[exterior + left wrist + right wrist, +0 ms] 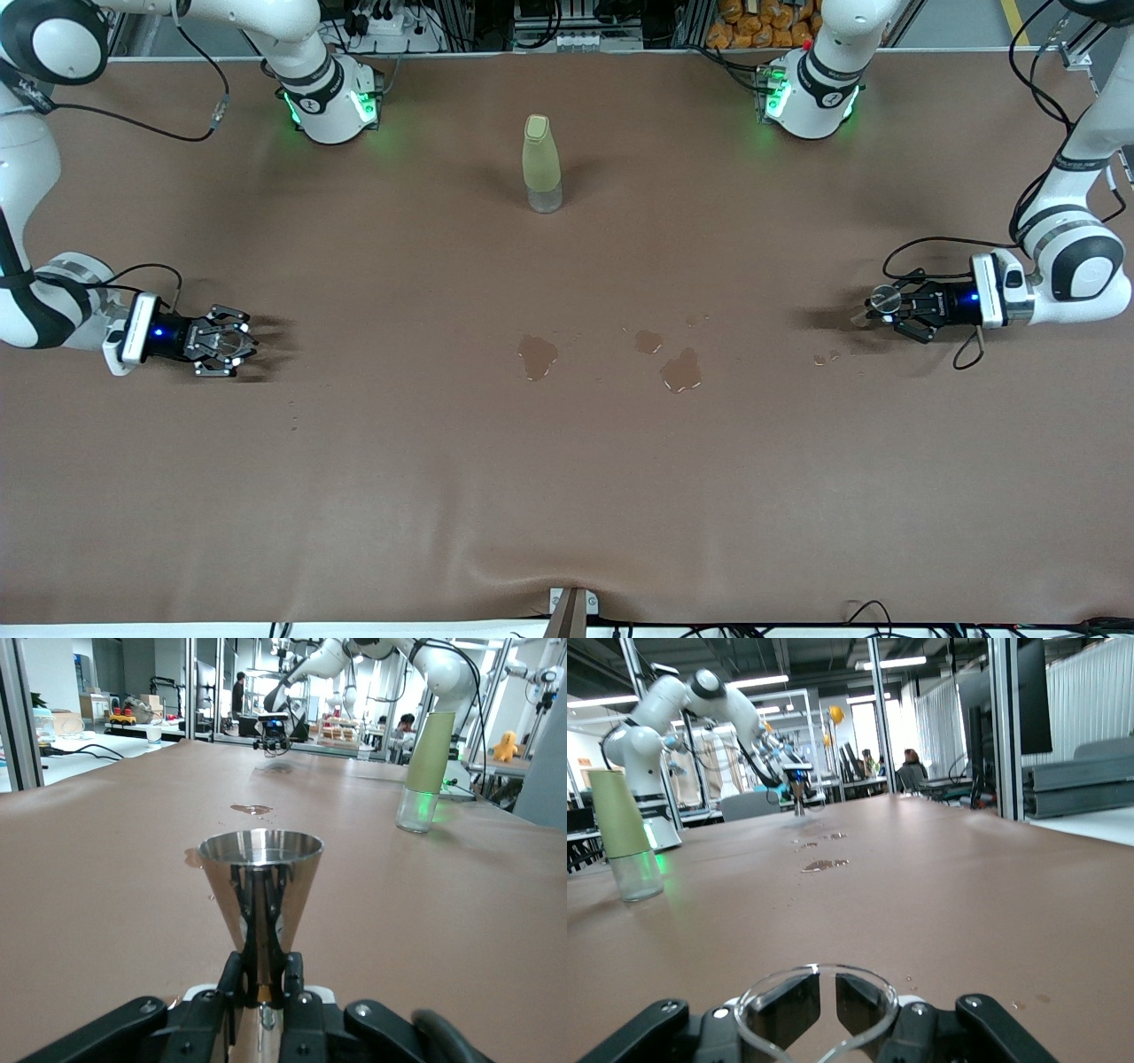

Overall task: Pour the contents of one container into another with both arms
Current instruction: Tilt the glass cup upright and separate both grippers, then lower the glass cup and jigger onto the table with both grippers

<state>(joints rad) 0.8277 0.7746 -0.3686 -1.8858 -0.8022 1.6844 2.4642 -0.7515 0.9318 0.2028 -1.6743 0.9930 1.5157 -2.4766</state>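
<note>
My left gripper [873, 306] hangs low over the table [567, 496] at the left arm's end, shut on a steel cone-shaped cup [883, 299]. In the left wrist view the cup [260, 895] stands upright, its narrow foot pinched in the left gripper [262, 979]. My right gripper [244, 341] hangs low at the right arm's end, shut on a clear glass [232, 342]. The glass's rim [815, 992] curves across the dark fingers [784, 1014] of the right gripper [827, 1010]. A pale green bottle [542, 164] with a clear base stands capped midway between the two bases.
Three wet puddles [537, 356] [680, 370] [648, 340] lie mid-table, nearer the front camera than the bottle. Small drops [824, 359] dot the cloth near the left gripper. The brown cloth wrinkles at the front edge by a clamp [571, 607].
</note>
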